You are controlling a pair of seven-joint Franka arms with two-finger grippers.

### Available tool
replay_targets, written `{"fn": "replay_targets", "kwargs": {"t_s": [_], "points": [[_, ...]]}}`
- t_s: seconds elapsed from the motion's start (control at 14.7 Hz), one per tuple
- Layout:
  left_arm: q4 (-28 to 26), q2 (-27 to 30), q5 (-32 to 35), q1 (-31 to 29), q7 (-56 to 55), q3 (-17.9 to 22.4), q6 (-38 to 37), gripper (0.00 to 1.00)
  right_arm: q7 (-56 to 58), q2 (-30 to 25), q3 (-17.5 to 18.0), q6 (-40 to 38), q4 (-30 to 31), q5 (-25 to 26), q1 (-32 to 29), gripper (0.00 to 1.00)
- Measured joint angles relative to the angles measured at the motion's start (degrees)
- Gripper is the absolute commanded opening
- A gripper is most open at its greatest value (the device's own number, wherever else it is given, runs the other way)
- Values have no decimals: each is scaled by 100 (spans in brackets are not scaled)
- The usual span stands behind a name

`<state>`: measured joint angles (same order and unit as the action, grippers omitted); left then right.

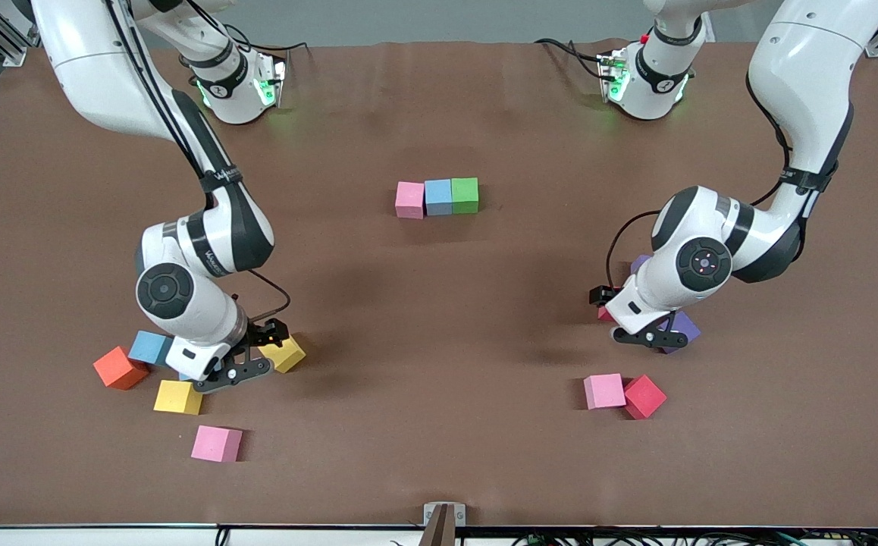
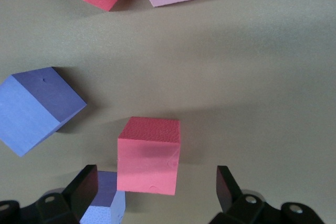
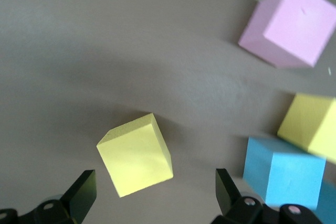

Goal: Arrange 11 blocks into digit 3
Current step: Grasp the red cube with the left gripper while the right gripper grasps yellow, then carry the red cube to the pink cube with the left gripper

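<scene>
I see a pink-blue-green row (image 1: pixel 437 197) on mid-tabletop, its long axis running between the arms' ends. My left claw (image 2: pixel 157 192) hangs released over a red cube (image 2: pixel 148 155), with purple cubes (image 2: pixel 37 108) at its nine o'clock and a pink and red pair (image 1: pixel 624 393) nearer the camera. My right claw (image 3: pixel 152 195) gapes over a tilted yellow cube (image 3: pixel 135 155); another yellow cube (image 1: pixel 178 396), a blue cube (image 1: pixel 150 347), a pink cube (image 1: pixel 217 444) and an orange cube (image 1: pixel 120 368) crowd nearby.

orange cube (image 1: pixel 120 368), brown table (image 1: pixel 439 303), right arm's end
</scene>
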<state>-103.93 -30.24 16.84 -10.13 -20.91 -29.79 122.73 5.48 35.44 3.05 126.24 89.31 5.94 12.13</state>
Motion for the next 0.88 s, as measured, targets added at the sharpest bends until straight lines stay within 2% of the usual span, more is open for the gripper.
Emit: {"fn": "replay_targets", "kwargs": {"t_s": [0.41,0.68,0.75,0.88], "points": [[-164,-107,340,-31,53,3,0,97,1169,264,27,120,-31,0,59,100],[-183,-315,351,-90,53,9,20,92,1451,384,27,149,-32,0,126,100],[-187,-381,352,-94,53,12,58,89,1469,402,24,152,-32,0,126,100],[-190,-518,354,-98,53,18,131,75,1497,427,23,152,-32,0,126,100]]}}
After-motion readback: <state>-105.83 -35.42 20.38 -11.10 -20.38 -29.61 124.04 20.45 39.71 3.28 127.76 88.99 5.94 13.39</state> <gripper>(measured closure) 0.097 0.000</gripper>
